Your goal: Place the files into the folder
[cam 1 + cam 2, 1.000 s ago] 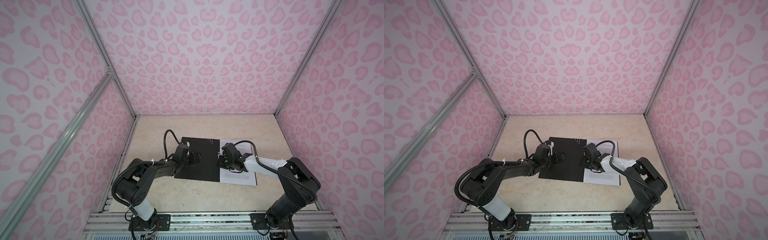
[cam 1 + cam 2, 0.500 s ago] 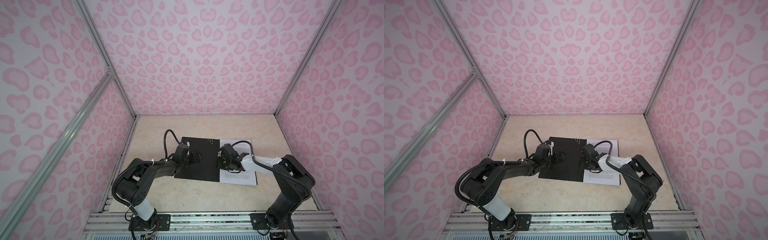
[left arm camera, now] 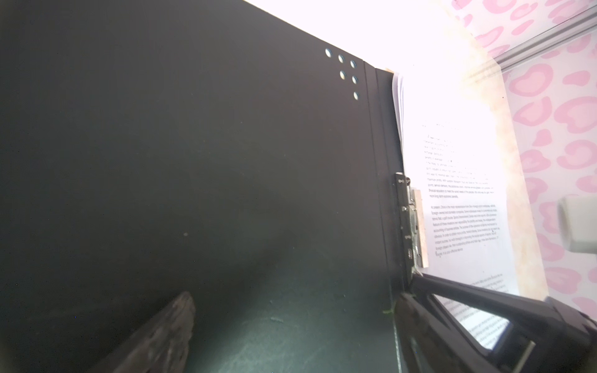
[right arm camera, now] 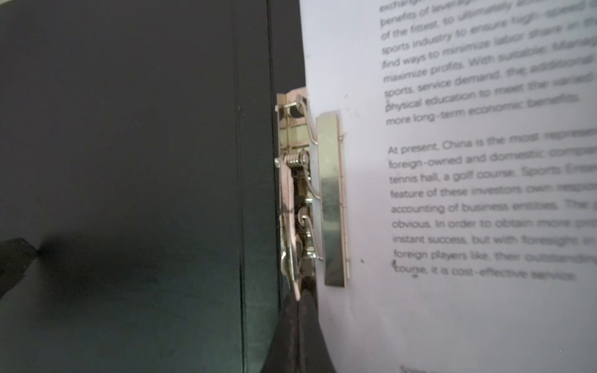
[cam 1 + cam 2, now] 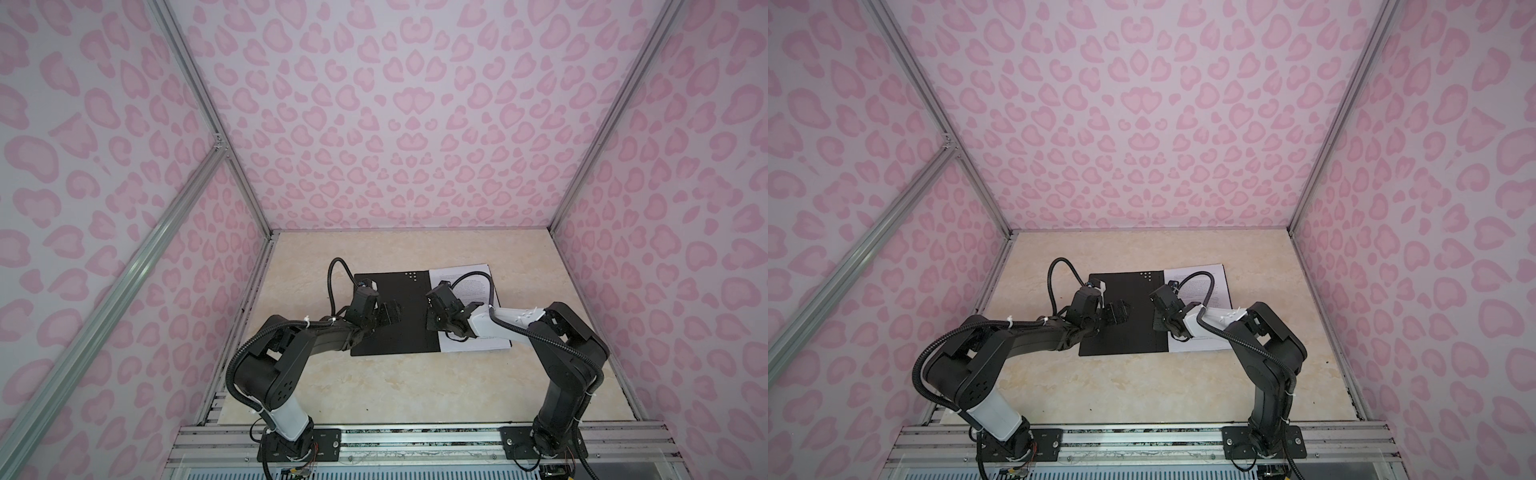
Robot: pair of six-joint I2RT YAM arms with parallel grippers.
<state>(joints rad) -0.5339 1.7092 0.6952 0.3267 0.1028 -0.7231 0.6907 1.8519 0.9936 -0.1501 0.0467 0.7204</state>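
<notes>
The folder [image 5: 395,336] [image 5: 1125,338] lies open on the table, black inside up. White printed files [image 5: 473,286] [image 5: 1214,282] cover its right half, and the metal spine clip [image 4: 332,200] [image 3: 416,226] presses on their inner edge. My left gripper [image 5: 388,313] [image 5: 1119,312] [image 3: 290,336] hovers open over the bare left flap [image 3: 193,161], holding nothing. My right gripper [image 5: 432,328] [image 5: 1158,328] [image 4: 298,300] is shut. Its tips meet at the near end of the clip's lever; whether they pinch it is unclear. Text on the top sheet [image 4: 468,181] [image 3: 458,210] is readable.
Pink patterned walls [image 5: 415,124] close in the beige table [image 5: 395,390] on three sides. An aluminium rail [image 5: 415,440] carrying both arm bases runs along the front. The right arm's white link [image 3: 578,226] shows beyond the files in the left wrist view.
My right gripper has shifted slightly left toward the folder's spine, and its elbow has come in with it. The left arm has stayed nearly put, but the folder and files have shifted and turned slightly.
</notes>
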